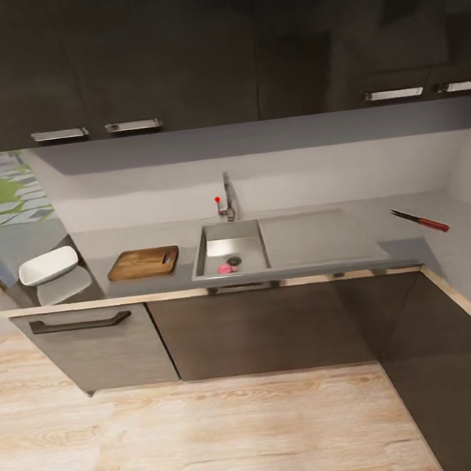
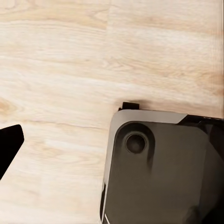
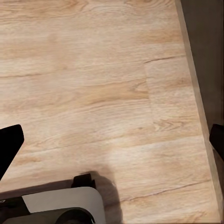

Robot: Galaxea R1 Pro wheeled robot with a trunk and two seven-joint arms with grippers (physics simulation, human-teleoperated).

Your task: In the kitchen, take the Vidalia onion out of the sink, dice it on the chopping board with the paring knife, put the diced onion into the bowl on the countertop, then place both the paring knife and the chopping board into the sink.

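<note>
Where the sink (image 1: pixel 231 249) sits, nothing bears writing.

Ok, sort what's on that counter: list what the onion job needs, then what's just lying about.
For the job:
- sink, with a pinkish thing by its drain, likely the onion
- chopping board, left of the sink
- white bowl, far left on the countertop
- red-handled knife, far right, likely the paring knife

Lying about:
- tap
- wall cupboards
</note>
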